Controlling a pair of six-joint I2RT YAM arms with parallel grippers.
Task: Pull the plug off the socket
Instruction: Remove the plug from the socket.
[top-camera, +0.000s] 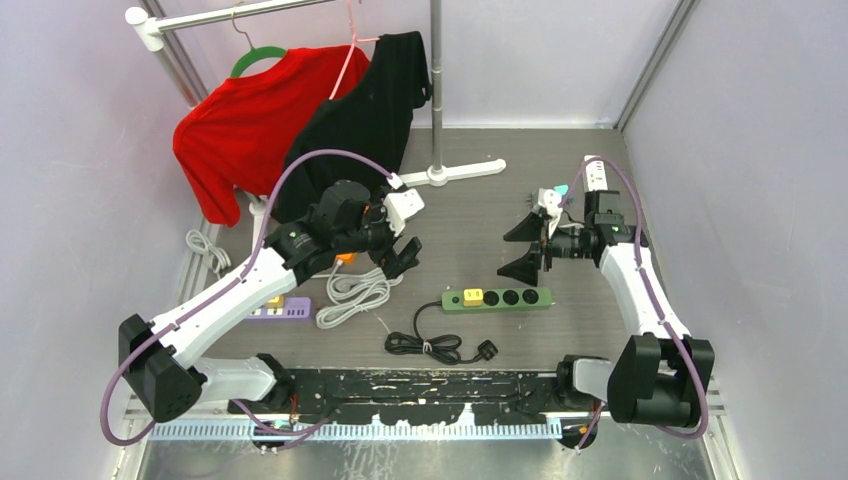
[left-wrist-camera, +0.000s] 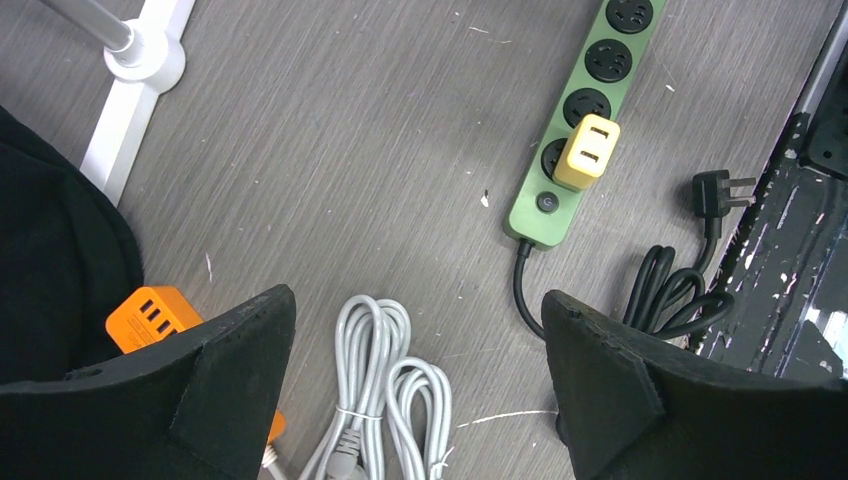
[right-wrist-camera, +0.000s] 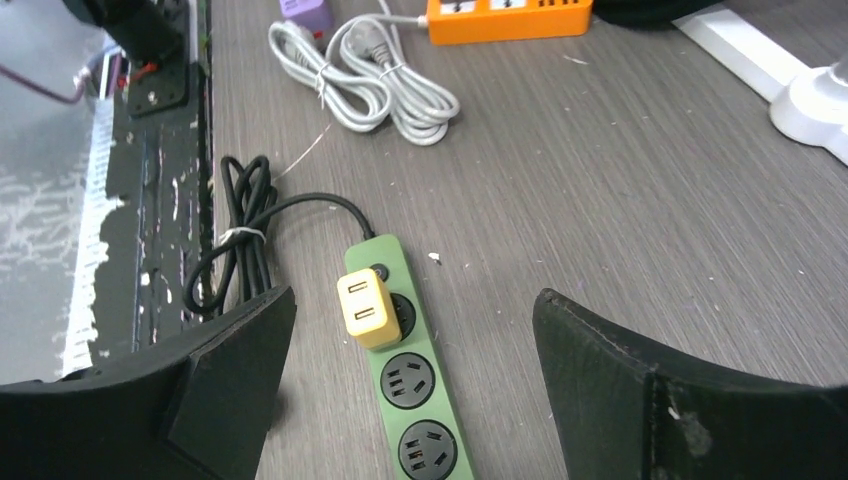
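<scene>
The plug (right-wrist-camera: 366, 308) is a blocky, pale-yellow piece of smooth plastic with rounded corners and two slot-shaped openings in its top face; it sits seated in the end socket of the green power strip (right-wrist-camera: 410, 400), just beside the strip's round button, near the middle of the table (left-wrist-camera: 350, 150); the strip is a long, flat bar with rounded ends, and its other three sockets are bare; a black cord (top-camera: 425, 345) leaves the button end and lies coiled and tied close to the scuffed black base plate (left-wrist-camera: 790, 250) at the near edge; the tabletop is matte grey with a fine wood grain; bare surface runs along both long sides of the strip; a looped grey cable (left-wrist-camera: 385, 390) and an orange power strip (right-wrist-camera: 505, 15) lie well apart to the left; the right gripper (right-wrist-camera: 415, 300) hangs above the strip, its wedge-shaped matte black fingers spread wide, gripping nothing; the left gripper (left-wrist-camera: 417, 298) is likewise spread wide and empty, over the grey cable.
</scene>
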